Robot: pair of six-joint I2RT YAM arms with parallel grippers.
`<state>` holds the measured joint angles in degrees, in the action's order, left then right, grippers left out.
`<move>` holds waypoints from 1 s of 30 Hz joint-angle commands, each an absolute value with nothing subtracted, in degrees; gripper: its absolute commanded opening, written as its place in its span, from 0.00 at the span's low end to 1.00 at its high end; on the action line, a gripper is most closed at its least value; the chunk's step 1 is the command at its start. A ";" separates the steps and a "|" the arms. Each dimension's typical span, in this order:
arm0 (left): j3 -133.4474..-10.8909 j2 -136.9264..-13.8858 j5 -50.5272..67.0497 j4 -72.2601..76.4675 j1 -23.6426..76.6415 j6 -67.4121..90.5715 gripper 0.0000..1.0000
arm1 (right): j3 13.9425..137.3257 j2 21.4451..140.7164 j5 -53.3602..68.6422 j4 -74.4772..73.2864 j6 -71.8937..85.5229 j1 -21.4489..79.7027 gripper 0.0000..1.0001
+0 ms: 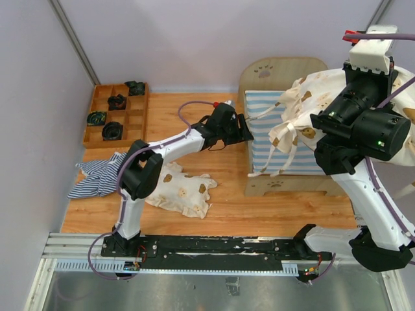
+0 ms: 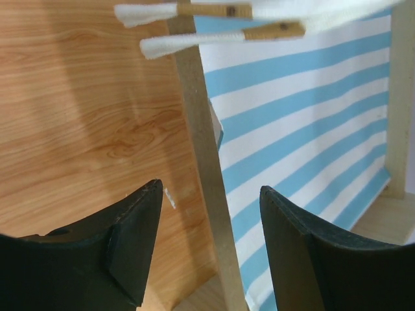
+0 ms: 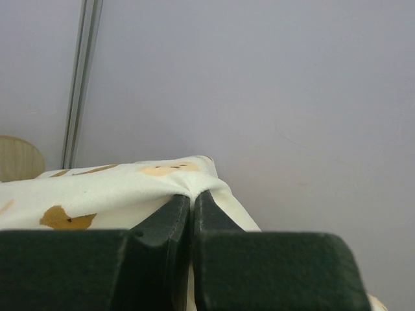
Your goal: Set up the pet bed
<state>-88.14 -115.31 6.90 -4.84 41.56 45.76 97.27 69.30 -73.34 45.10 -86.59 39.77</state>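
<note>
The pet bed point(image 1: 280, 184) stands at the right of the table, its arched headboard point(image 1: 272, 70) at the far end and the blue-and-white striped mattress point(image 1: 269, 126) inside. My left gripper point(image 1: 247, 131) is open at the bed's left side. In the left wrist view its tips point(image 2: 211, 188) straddle the plywood side rail point(image 2: 206, 168) without touching it, the mattress point(image 2: 305, 129) just beyond. My right gripper point(image 3: 192, 196) is shut on a corner of the cream bear-print quilt point(image 3: 117, 191). The quilt point(image 1: 318, 107) hangs lifted over the bed's right half.
A brown compartment tray point(image 1: 97, 136) with several dark items stands at the far left. A striped cloth point(image 1: 97, 178) and a small bear-print pillow point(image 1: 185, 191) lie on the wooden tabletop near the left arm. Grey walls close in the left and back.
</note>
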 commanded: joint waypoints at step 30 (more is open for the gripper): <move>-110.67 -123.39 -55.85 -42.10 49.31 24.98 0.00 | 89.88 60.46 -68.66 17.08 -53.96 38.88 0.00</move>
<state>-109.93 -124.14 -40.42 -38.37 50.17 30.81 89.34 60.82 -71.44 16.67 -57.10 39.75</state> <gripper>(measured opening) 0.147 0.020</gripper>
